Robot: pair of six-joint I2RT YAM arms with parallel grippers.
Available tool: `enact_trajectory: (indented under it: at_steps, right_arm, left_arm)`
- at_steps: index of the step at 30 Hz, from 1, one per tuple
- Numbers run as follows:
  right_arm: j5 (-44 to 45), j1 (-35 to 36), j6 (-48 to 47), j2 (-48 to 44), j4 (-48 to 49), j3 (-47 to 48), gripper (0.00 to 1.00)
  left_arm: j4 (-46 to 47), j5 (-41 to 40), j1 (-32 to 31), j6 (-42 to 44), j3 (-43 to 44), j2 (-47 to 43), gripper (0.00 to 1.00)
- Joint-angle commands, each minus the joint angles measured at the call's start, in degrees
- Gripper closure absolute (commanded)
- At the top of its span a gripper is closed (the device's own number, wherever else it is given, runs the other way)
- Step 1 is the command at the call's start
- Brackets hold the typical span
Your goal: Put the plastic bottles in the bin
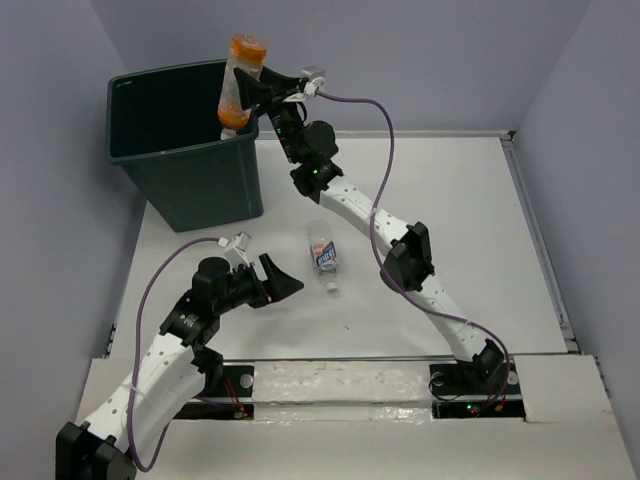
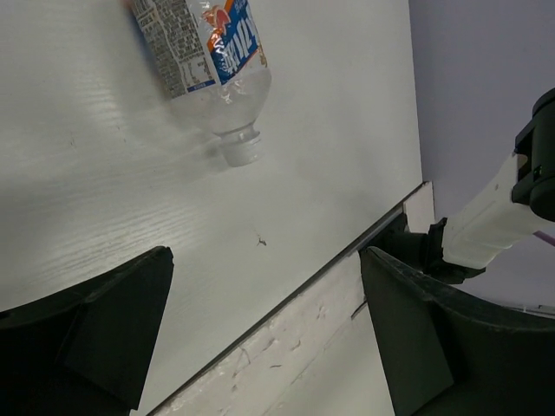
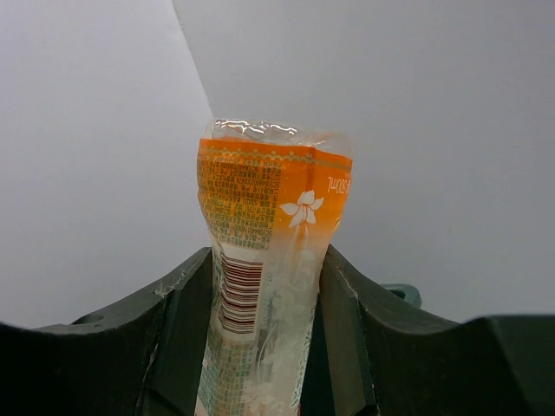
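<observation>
My right gripper (image 1: 252, 98) is shut on a white-and-orange-labelled plastic bottle (image 1: 240, 85), held base up over the near right corner of the dark grey-green bin (image 1: 215, 195). In the right wrist view the bottle (image 3: 269, 260) is squeezed between the two fingers (image 3: 173, 321). A blue-labelled clear bottle (image 1: 322, 255) lies on the table's middle, neck toward me; it also shows in the left wrist view (image 2: 204, 52). My left gripper (image 1: 285, 282) is open and empty, low over the table left of that bottle.
The bin stands at the table's far left corner. The right arm (image 1: 400, 250) stretches diagonally across the table's middle. A white strip (image 2: 286, 338) runs along the table's near edge. Grey walls enclose the table.
</observation>
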Motion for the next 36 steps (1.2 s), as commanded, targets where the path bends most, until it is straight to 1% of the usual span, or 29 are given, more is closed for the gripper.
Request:
enact_trajectory:
  at_steps: [1,2,3,4,5,6,7,9,10,11,13,15,16,19,20,21,22,23,24,25,26,27,29,30,33,34,36]
  right_arm:
    - [0.9,0.5,-2.8,-0.5,8.6,1.7,0.59]
    - [-0.8,0.5,-4.0,-1.2,8.1,-0.6,0.55]
    - [-1.7,0.5,-4.8,-1.6,8.1,-1.7,0.49]
    - [-2.5,0.5,-5.7,-1.6,6.9,-2.2,0.3]
    - [-3.9,0.5,-6.5,-1.8,5.8,-2.2,0.2]
    - [-4.6,0.5,-7.8,-2.9,3.6,-2.5,0.05]
    - [-5.6,0.5,-8.1,-3.9,2.7,-3.3,0.01]
    - [-9.9,0.5,-8.4,-7.9,-0.7,-6.2,0.0]
    - [-10.6,0.5,-8.2,-9.3,-1.8,-7.2,0.0]
    - [-14.2,0.5,-8.3,-10.7,-3.0,-8.0,0.0]
    - [-15.3,0.5,-8.9,-13.8,-6.7,-10.4,0.0]
    - [-14.9,0.5,-9.3,-21.0,-7.7,-19.2,0.0]
    - [-14.8,0.5,-9.4,-28.5,-7.2,-30.0,0.0]
    - [-12.7,0.5,-8.2,-41.9,-2.7,-50.2,0.0]
    - [-12.2,0.5,-7.9,-50.5,-2.6,-62.1,0.0]
    - [-9.0,0.5,-8.0,-54.7,-3.7,-67.8,0.0]
    - [-6.3,0.5,-7.9,-62.5,-4.9,-77.3,0.0]
    - [-5.5,-0.1,-6.7,-66.2,-6.3,-81.8,0.0]
    - [-5.1,-0.6,-6.7,-66.2,-7.8,-81.9,0.0]
    - [-5.1,-0.6,-5.0,-72.5,-10.1,-89.7,0.0]
    - [-5.1,-2.0,-4.2,-75.4,-11.1,-93.5,0.0]
    - [-5.4,-2.0,-2.1,-80.3,-13.3,-99.9,0.0]
    - [-5.4,-2.0,-1.2,-84.3,-15.8,-105.1,0.0]
    - [-5.5,-2.0,-0.4,-88.0,-18.1,-109.4,0.0]
    - [-6.3,-2.0,1.6,-93.1,-21.1,-115.0,0.0]
    - [-6.7,-2.0,3.2,-96.3,-22.2,-118.2,0.0]
    - [-8.6,-2.0,5.8,-98.8,-23.4,-120.7,0.0]
  left_arm:
    - [7.2,-2.9,-4.5,-4.0,-2.1,2.6,0.01]
    - [8.0,-4.4,-5.4,-4.1,-2.0,3.4,0.01]
    - [8.4,-5.2,-6.1,-4.0,-1.8,4.2,0.01]
    - [8.6,-5.9,-7.4,-3.9,-1.0,6.0,0.01]
    - [9.1,-6.9,-8.0,-3.8,-0.6,7.0,0.01]
    - [10.0,-8.5,-8.6,-3.9,0.0,9.1,0.01]
    - [10.7,-9.0,-9.1,-3.9,0.4,9.1,0.01]
    - [12.2,-12.0,-10.7,-3.9,2.2,12.5,0.01]
    - [12.9,-12.7,-11.1,-3.9,2.8,14.8,0.01]
    - [13.4,-13.4,-11.3,-4.1,4.2,16.0,0.01]
    - [14.8,-16.4,-12.2,-4.3,5.4,18.0,0.01]
    - [16.0,-18.1,-12.9,-4.3,7.5,20.7,0.01]
    - [15.9,-18.3,-13.3,-4.1,9.2,22.1,0.01]
    - [15.7,-22.5,-16.1,-3.8,11.5,24.2,0.01]
    - [15.7,-23.9,-16.7,-3.8,12.6,25.9,0.01]
    - [15.7,-25.4,-17.1,-3.7,13.0,27.0,0.01]
    - [15.7,-25.7,-17.7,-3.5,14.1,29.5,0.01]
    - [15.6,-26.9,-17.9,-3.1,14.7,30.9,0.01]
    - [15.6,-28.4,-18.3,-2.9,15.4,32.3,0.01]
    - [15.4,-30.0,-18.5,-1.8,16.0,33.9,0.01]
    - [15.2,-31.0,-19.2,-0.9,18.0,37.2,0.01]
    - [13.8,-33.1,-19.3,-0.1,19.3,38.8,0.01]
    - [12.1,-35.6,-19.4,1.4,22.0,42.0,0.01]
    - [11.1,-37.9,-19.4,2.8,24.4,44.8,0.01]
    - [9.7,-41.1,-19.3,5.4,29.7,50.6,0.01]
    - [8.3,-42.7,-19.4,6.2,31.3,52.4,0.01]
    - [5.5,-44.6,-19.4,8.0,36.4,57.5,0.01]
